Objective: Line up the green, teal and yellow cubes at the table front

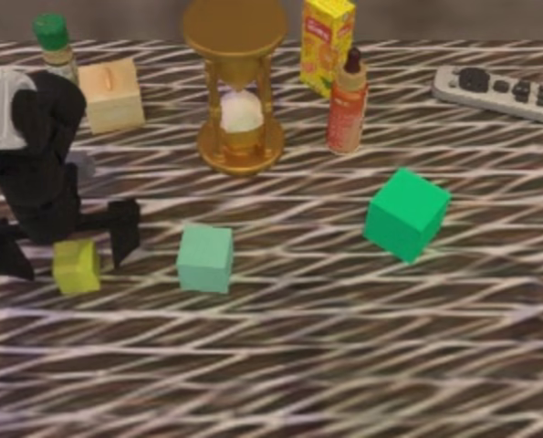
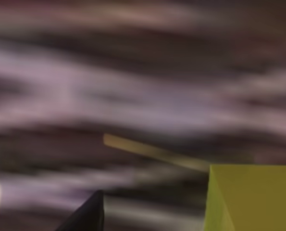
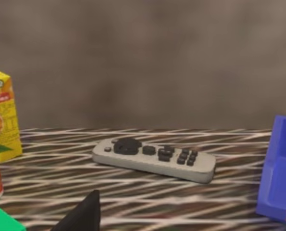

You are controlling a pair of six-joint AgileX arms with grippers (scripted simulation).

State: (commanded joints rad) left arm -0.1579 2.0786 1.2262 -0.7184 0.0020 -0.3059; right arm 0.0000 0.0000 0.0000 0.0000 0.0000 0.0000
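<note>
Left arm low at table's left, pincer (image 1: pixel 66 242) spread wide, right arm seemingly parked out of view

I note even, soft lighting; faint shadows under the hourglass (image 1: pixel 241 96). Left wrist view heavily blurred; table (image 2: pixel 133 86) streaks smeared.

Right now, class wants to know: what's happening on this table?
The left claw sits low at the table's left, fingers open on either side of the small yellow cube. The teal cube rests just to its right, and the green cube lies farther right, tilted out of line. The right arm is out of the top view.
</note>
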